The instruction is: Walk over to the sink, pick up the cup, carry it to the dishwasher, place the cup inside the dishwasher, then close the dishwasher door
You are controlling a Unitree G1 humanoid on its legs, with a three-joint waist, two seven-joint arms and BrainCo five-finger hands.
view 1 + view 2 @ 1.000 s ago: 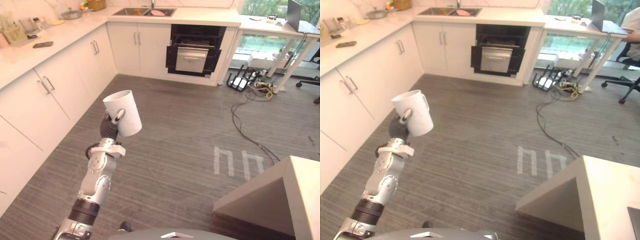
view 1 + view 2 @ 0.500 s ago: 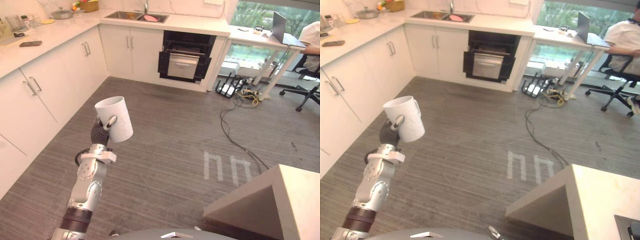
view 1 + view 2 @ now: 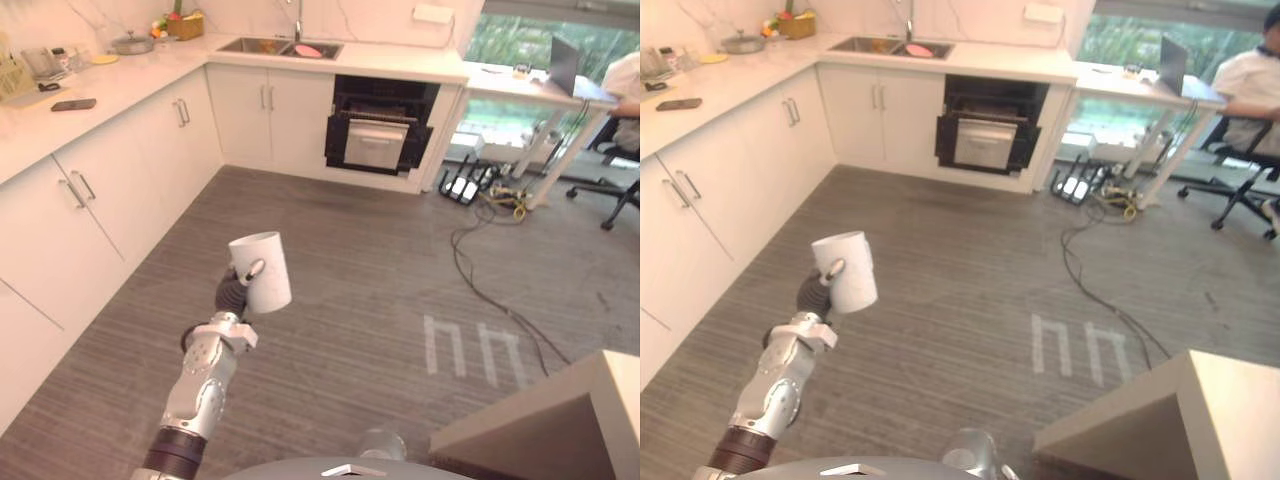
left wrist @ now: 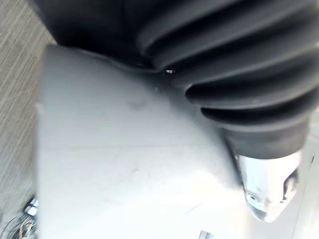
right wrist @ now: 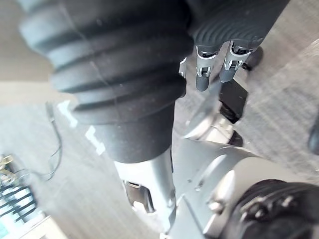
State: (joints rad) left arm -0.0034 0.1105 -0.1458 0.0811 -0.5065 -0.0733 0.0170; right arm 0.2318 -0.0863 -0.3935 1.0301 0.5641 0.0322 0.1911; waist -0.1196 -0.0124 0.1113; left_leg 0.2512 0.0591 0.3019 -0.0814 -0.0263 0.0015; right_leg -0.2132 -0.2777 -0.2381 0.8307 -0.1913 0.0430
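The long white stone worktop (image 3: 130,75) runs along the upper left, and the black, open dishwasher (image 3: 382,135) sits beneath it at upper centre. Well short of it, at centre frame, the plain white cylindrical cup (image 3: 265,272) is held mouth up, clasped by the left robot hand (image 3: 236,290), probably to carry it steadily. The right robot hand (image 5: 205,74) hangs slack-fingered.

The white cup (image 3: 264,274) is held mouth-up, slightly tilted, in the left hand (image 3: 232,292) above the floor, well apart from the open dishwasher (image 3: 380,135) under the far counter.
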